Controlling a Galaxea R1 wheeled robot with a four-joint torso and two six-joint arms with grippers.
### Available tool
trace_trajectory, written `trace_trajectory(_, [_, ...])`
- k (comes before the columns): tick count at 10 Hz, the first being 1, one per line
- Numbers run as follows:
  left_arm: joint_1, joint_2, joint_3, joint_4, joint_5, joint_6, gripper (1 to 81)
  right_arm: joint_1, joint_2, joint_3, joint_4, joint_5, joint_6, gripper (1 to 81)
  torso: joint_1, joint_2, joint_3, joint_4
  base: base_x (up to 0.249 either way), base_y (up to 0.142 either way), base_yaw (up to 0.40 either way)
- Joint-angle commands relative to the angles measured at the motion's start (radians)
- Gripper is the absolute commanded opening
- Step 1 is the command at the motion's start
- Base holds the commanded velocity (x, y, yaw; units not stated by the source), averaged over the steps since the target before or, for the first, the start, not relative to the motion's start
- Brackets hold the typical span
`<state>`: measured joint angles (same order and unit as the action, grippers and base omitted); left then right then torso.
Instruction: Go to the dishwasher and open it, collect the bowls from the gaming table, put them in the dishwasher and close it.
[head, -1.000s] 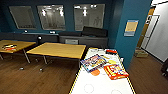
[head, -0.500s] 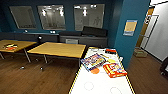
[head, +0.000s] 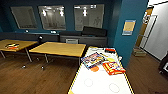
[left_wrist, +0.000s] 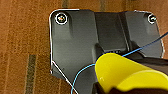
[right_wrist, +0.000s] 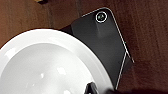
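White bowl (right_wrist: 47, 67), rigid, glossy, breakable, is best pinched at its rim toward 5 o'clock; yellow bowl (left_wrist: 130, 72) likewise; neither gripper's closure can be told.

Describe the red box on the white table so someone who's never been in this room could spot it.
Start at the long white gaming table with the yellow edge, beside the teal pillar. At its far half lie flat game boxes; the red box is the one nearest the pillar side, bright red-orange, unlike the bluish box next to it.

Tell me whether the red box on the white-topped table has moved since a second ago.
No. The red box keeps its place on the gaming table, beside the blue box.
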<state>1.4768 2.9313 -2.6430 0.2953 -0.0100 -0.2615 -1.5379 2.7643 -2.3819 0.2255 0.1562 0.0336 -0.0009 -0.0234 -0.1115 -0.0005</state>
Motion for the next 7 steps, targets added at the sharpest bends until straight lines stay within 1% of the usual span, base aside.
trace_trajectory(1, [-0.04, -0.006, -0.002, 0.005, 0.051, 0.005, 1.0, 0.029, -0.001, -0.025, -0.023, -0.053, -0.001, 1.0, 0.001, 0.0, 0.0, 0.0, -0.114, 0.0, 0.0])
trace_trajectory(5, [-0.04, 0.0, -0.015, 0.004, 0.051, 0.005, 1.0, 0.024, 0.039, -0.074, -0.025, -0.052, -0.001, 1.0, 0.001, 0.0, 0.0, 0.0, -0.118, 0.0, 0.0])
trace_trajectory(7, [-0.039, 0.002, -0.017, 0.005, 0.051, 0.005, 1.0, 0.024, 0.045, -0.078, -0.025, -0.052, -0.001, 1.0, 0.001, 0.0, 0.0, 0.0, -0.136, 0.0, 0.0])
